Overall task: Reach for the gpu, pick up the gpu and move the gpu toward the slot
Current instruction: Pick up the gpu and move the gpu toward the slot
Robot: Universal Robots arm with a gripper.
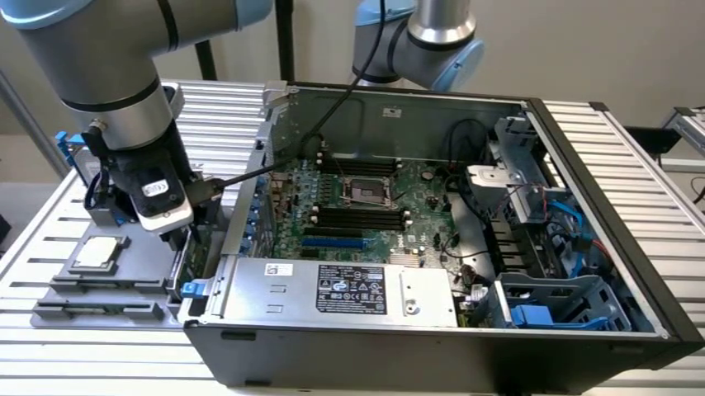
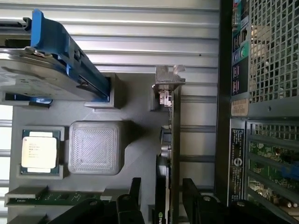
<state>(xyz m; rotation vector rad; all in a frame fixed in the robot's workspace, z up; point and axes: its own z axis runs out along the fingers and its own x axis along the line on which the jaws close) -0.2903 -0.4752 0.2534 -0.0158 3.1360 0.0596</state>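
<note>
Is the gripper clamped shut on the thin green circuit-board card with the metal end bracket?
No, the black fingers of the gripper stand open, one on each side of the thin green circuit-board card.

Ribbed metal table (image 1: 645,157), slats running across. Two things sit directly on it:
- A grey holder tray (image 2: 135,116) lies flat under the jaws of the gripper (image 2: 162,189).
- An open computer case (image 1: 441,367) stands just beside the jaws; whether it touches the tray, cannot tell.

In the tray, the gpu (image 2: 174,140) stands on edge between the jaws. A square chip (image 2: 39,150) and a hard drive (image 2: 32,70) with blue rails lie on the side of the jaws away from the case.
</note>
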